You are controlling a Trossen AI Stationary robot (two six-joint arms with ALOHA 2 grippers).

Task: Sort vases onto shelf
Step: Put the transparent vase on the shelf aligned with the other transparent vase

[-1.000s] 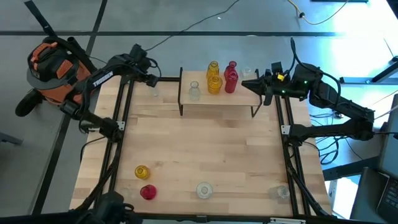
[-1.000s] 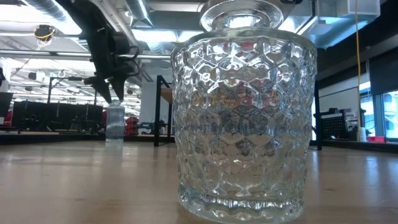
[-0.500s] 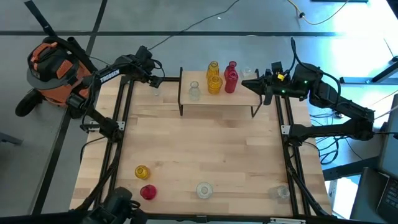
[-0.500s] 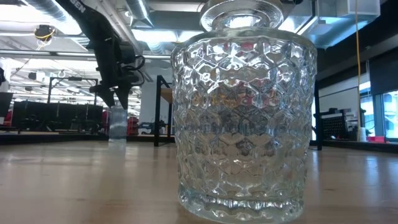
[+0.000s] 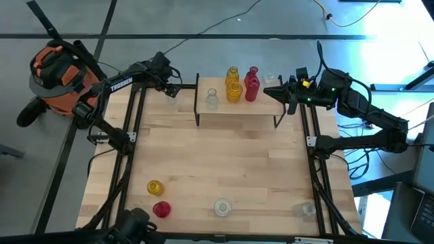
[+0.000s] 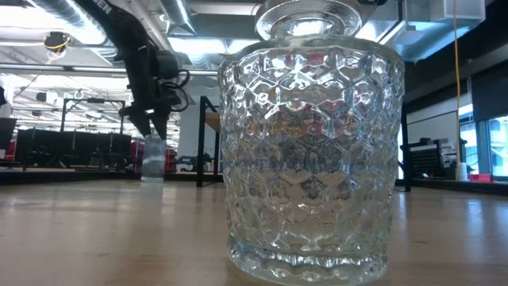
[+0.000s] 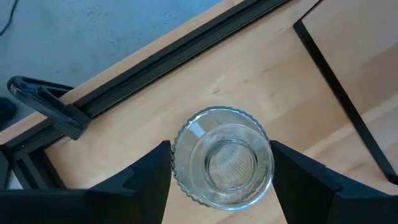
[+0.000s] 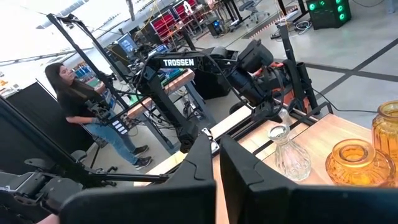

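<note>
The left gripper is held directly above a ribbed clear vase, fingers apart on either side of its rim, touching it on both sides; the vase stands upright on the wooden tabletop, just beside the shelf at its left end; the right gripper, fingers together, waits at the shelf's right end.

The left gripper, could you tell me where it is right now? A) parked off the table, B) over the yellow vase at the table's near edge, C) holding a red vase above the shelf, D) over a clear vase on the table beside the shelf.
D: the left gripper hangs with its fingers either side of a clear vase standing on the table, left of the shelf.
</note>
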